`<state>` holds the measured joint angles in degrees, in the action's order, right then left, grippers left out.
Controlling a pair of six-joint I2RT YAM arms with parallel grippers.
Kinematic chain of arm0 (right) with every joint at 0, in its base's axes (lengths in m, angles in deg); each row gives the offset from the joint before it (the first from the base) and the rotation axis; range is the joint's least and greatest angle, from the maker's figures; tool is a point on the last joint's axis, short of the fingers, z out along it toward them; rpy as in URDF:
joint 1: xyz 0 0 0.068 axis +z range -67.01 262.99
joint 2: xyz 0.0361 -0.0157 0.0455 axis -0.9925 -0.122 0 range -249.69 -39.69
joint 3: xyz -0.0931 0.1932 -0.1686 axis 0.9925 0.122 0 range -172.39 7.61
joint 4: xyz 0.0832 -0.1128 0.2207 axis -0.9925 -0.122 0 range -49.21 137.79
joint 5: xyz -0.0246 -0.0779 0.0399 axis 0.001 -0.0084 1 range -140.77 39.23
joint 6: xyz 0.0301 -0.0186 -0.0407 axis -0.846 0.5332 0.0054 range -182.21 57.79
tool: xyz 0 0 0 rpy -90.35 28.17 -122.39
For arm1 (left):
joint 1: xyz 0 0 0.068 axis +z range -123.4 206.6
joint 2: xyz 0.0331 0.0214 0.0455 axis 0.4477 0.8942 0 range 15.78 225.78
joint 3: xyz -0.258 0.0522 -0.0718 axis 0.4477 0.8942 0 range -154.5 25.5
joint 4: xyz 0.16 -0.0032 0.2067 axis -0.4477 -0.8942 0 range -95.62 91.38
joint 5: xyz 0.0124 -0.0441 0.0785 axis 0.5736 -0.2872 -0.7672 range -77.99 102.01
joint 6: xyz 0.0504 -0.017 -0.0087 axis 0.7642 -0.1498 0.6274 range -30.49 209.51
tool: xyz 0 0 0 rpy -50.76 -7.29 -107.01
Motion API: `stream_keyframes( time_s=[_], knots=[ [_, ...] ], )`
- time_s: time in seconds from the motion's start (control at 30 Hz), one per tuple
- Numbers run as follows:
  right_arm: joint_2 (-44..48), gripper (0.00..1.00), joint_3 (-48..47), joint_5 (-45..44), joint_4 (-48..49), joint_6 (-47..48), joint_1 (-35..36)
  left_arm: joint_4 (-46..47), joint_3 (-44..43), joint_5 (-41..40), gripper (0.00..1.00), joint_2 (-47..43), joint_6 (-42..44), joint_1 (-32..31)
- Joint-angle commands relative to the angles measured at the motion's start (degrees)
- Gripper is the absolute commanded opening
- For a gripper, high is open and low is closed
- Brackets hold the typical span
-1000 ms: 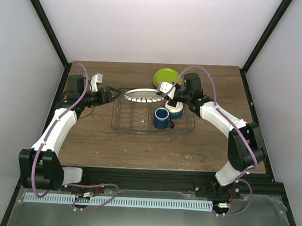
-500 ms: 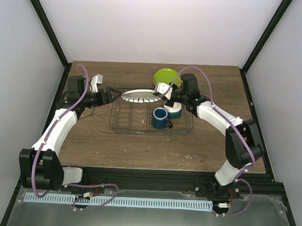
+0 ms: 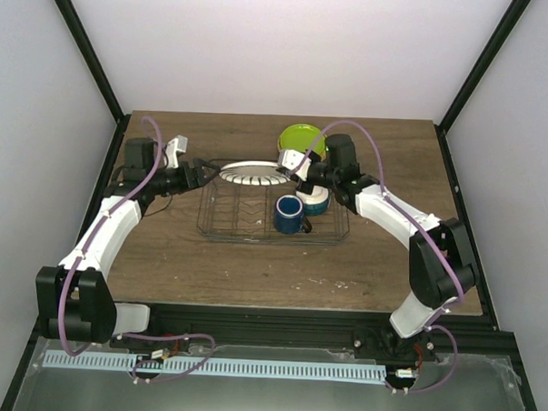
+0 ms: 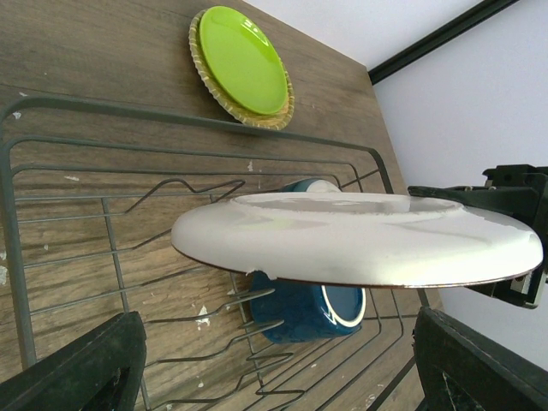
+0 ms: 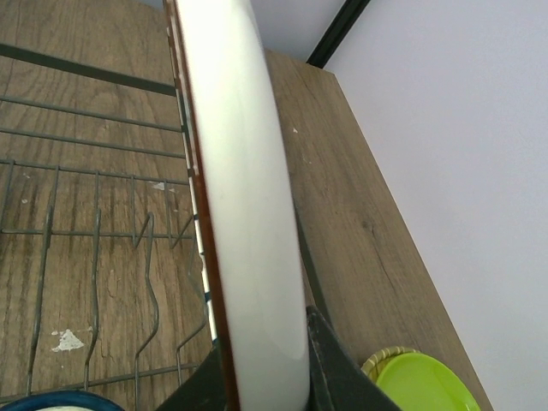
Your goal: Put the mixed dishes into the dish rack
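Observation:
The white plate with black radial stripes (image 3: 253, 174) hangs over the back of the wire dish rack (image 3: 220, 223). My right gripper (image 3: 295, 166) is shut on its right rim; in the right wrist view the plate (image 5: 248, 223) stands edge-on between the fingers. My left gripper (image 3: 203, 173) is open just left of the plate's left rim, which spans the middle and right of the left wrist view (image 4: 360, 248). The dark blue mug (image 3: 290, 213) lies in the rack beside the cream bowl with blue base (image 3: 316, 201). The lime-green plate (image 3: 300, 138) lies on the table behind the rack.
The wooden table (image 3: 253, 268) is bounded by black frame posts and white walls. The rack has raised wire tines (image 4: 257, 317) along its floor under the plate.
The right gripper has carried the striped plate a little to the left and back. The rack, with mug and bowl, has shifted slightly left. The left gripper stays close to the plate's left rim.

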<state>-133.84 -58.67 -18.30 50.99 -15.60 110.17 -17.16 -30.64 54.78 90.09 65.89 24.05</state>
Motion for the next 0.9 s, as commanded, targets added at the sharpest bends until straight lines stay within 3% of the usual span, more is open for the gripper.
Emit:
stream_keyframes(
  time_s=[0.0, 0.37, 0.87],
  knots=[
    [4.9, 0.01, -2.2, -1.6, 4.8, -1.5, 0.5, 1.3, 0.2, 1.0, 0.87, -0.1, 0.1, 0.3],
    [7.6, 0.01, -1.6, 2.1, 4.2, -2.9, 0.6, 0.8, 0.4, 0.8, 0.87, -0.7, 0.2, 0.3],
    [4.5, 0.01, -1.4, 5.6, 3.7, -3.4, 0.6, 0.9, 0.2, 0.9, 0.87, 0.1, 0.4, 0.3]
  ],
)
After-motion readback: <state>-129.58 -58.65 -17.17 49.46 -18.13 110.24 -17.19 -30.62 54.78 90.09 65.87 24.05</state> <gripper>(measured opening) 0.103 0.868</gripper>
